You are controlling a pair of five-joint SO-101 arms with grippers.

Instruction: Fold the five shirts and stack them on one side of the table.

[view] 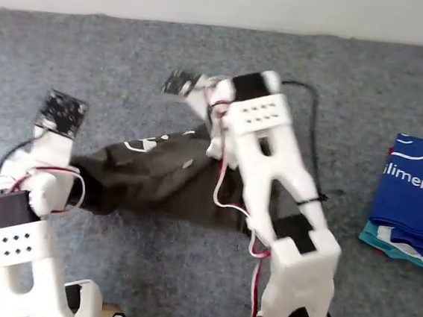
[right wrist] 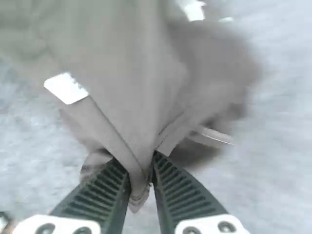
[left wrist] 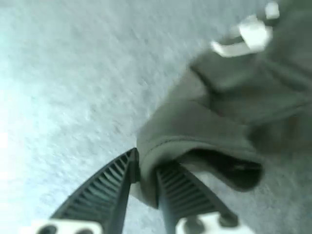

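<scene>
A dark olive shirt (view: 157,176) lies crumpled on the grey carpet between the two arms. My left gripper (left wrist: 145,163) is shut on a folded hem of the shirt (left wrist: 204,126) at its left end; in the high view the left gripper (view: 82,180) sits at that edge. My right gripper (right wrist: 141,168) is shut on a pinched fold of the same shirt (right wrist: 131,83), which hangs up from the fingers. In the high view the right gripper (view: 212,140) is right of the shirt's middle. White labels show on the cloth.
A stack of folded shirts, blue on top (view: 415,185) over a teal one (view: 383,242), rests at the right side. A black cable (view: 311,138) runs behind the right arm. Grey carpet (view: 94,57) covers the surface.
</scene>
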